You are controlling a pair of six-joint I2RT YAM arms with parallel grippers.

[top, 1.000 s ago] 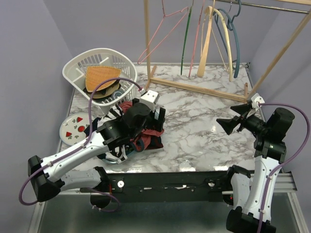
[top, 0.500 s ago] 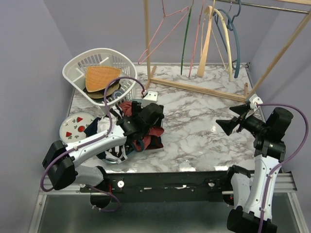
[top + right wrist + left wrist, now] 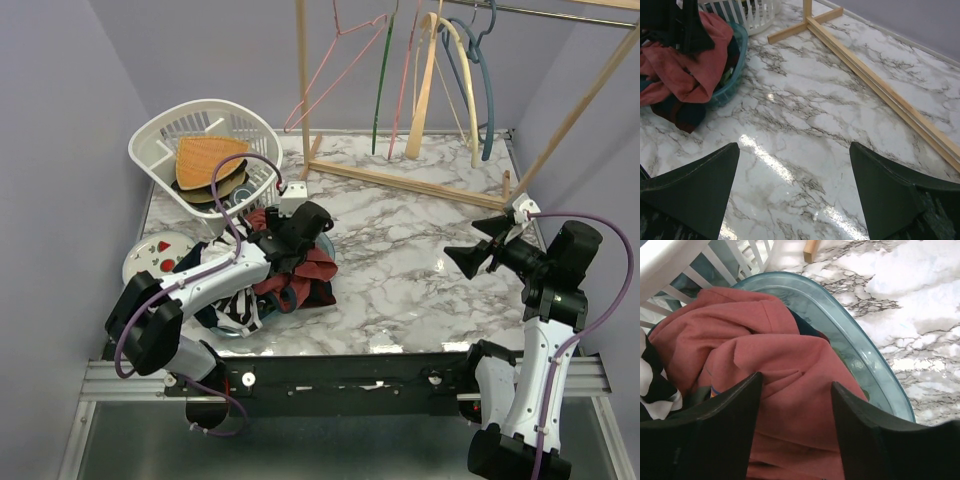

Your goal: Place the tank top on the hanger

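Observation:
The maroon tank top [image 3: 305, 272] lies crumpled in a teal basin [image 3: 326, 247] at the left of the table, over a pile of clothes. It fills the left wrist view [image 3: 790, 370] and shows in the right wrist view [image 3: 687, 65]. My left gripper [image 3: 300, 228] is open, its fingers just above and astride a fold of the tank top [image 3: 795, 390]. The slate-blue hanger [image 3: 483, 70] hangs from the rail at the back right. My right gripper [image 3: 470, 258] is open and empty above bare marble at the right [image 3: 795, 165].
A black-and-white striped garment [image 3: 232, 305] lies in the pile. A white laundry basket [image 3: 160, 140] with hats stands at the back left, a small plate [image 3: 150, 262] in front of it. A wooden rack [image 3: 410, 180] holds pink, green and cream hangers.
My left arm has swung its gripper a little to the left over the basin, down onto the tank top. The right arm has hardly moved.

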